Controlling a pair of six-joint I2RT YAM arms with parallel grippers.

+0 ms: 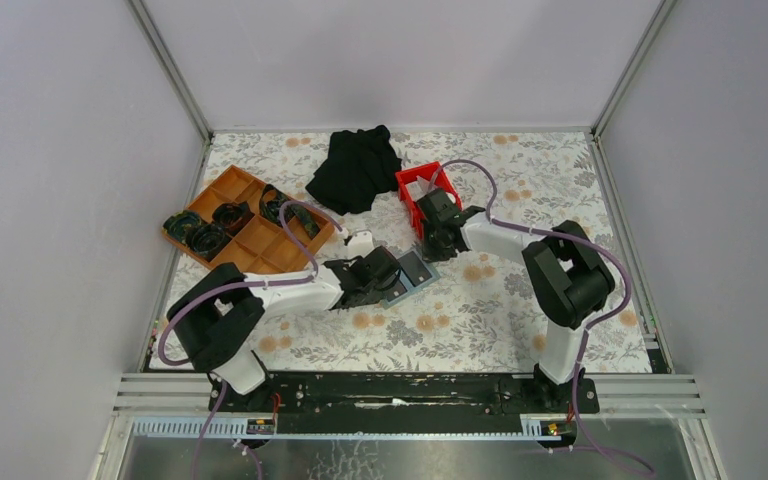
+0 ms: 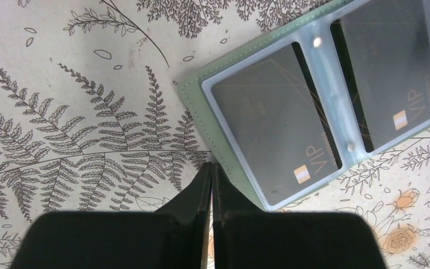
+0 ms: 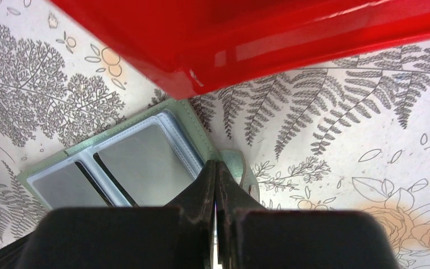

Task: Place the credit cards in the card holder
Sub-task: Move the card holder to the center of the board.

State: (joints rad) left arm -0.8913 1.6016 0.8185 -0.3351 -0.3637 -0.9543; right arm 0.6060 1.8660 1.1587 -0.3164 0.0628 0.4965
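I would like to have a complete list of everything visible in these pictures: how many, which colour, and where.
card holder: one, grey-green, lying open mid-table between the arms
credit cards: two, dark, side by side in the holder's clear sleeves
red bin: one, red, just behind the holder
orange tray: one, orange, far left, dark items in several compartments
black cloth: one, black, crumpled at the back, between tray and bin
tablecloth: one, pale floral, covering the table
left fingers: two, black, shut, tips at the holder's edge
right fingers: two, black, shut, tips over the holder's tab
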